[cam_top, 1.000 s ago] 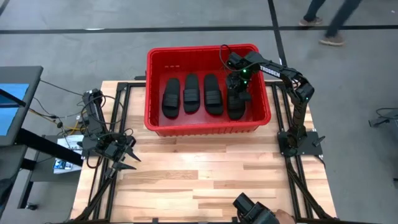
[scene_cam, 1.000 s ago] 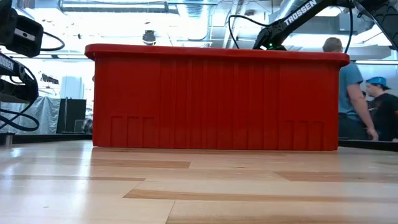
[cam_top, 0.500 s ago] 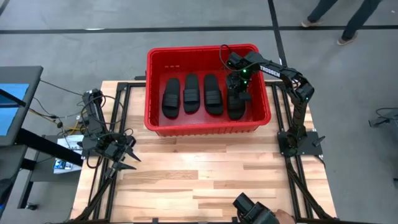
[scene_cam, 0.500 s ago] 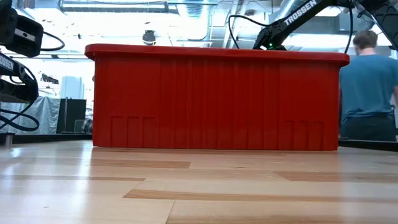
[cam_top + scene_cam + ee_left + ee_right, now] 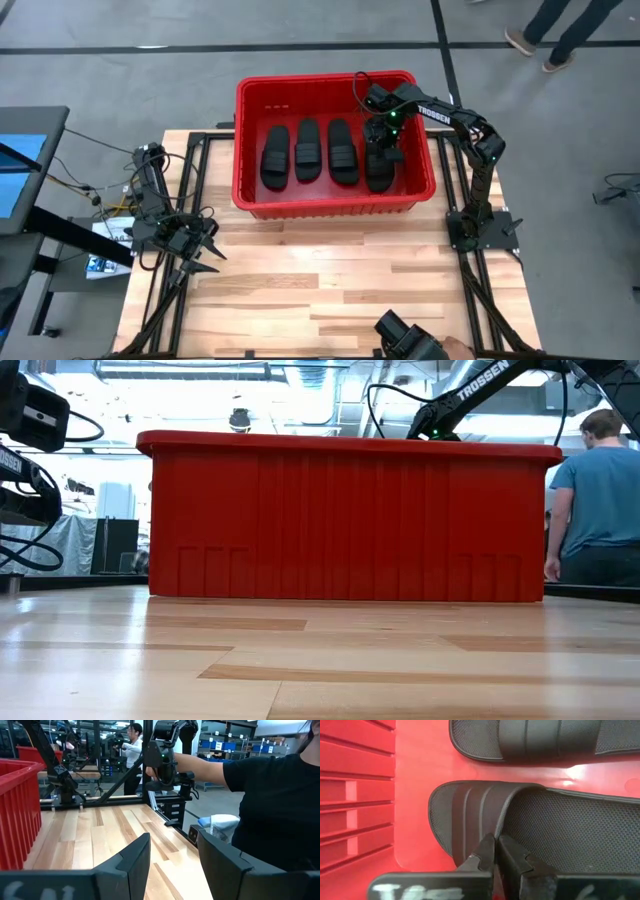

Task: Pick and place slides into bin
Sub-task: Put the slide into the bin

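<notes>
The red bin [image 5: 250,100] stands on the far half of the wooden table; in the low view its wall [image 5: 350,520] hides what is inside. Several black slides lie side by side on its floor, soles down: three [image 5: 275,155] [image 5: 308,150] [image 5: 342,152] untouched, and the rightmost slide [image 5: 378,170] under my right gripper [image 5: 383,150]. That gripper is inside the bin, shut on the slide's strap [image 5: 470,815]. My left gripper [image 5: 200,255] is open and empty over the table's near left part; it also shows in the left wrist view [image 5: 172,865]. My right gripper pinches the inner edge of the rightmost slide's ribbed strap [image 5: 497,831] between its two fingertips [image 5: 485,851]. The fingers come from above, pointing down. The slide lies flat with its sole on the bin's floor [image 5: 415,795].
The bin's right wall [image 5: 355,795] is close beside the held slide, and the neighbouring slide [image 5: 545,740] lies on its other side. Bare table [image 5: 330,270] lies in front of the bin. A person in black [image 5: 280,795] is at the near edge; people are beyond the table [image 5: 595,500].
</notes>
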Controlling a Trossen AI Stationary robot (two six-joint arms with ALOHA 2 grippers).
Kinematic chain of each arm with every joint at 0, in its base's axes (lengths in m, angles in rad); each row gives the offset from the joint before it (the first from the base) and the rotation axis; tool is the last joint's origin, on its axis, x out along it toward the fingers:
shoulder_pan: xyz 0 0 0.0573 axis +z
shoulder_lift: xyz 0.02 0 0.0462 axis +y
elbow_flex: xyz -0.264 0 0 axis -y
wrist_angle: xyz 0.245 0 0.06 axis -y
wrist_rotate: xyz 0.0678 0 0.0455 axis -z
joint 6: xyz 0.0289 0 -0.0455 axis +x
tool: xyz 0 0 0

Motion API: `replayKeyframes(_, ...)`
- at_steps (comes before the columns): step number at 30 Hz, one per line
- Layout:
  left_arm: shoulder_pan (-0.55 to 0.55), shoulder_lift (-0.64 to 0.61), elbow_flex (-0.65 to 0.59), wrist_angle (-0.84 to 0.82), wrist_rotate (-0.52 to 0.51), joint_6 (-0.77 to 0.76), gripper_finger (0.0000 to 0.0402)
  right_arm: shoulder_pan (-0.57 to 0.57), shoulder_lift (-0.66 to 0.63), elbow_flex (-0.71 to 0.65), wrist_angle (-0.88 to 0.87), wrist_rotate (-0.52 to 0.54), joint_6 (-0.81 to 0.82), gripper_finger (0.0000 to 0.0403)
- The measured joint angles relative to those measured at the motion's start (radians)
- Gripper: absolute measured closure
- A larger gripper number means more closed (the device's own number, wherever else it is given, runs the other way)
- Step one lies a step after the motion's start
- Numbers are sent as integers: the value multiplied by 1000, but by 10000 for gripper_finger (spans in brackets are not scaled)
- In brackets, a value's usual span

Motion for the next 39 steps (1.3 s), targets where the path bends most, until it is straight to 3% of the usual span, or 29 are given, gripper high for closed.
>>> replayKeyframes(39,0,0,0,0,0,3,246,0,0,-5,12,3,29,386)
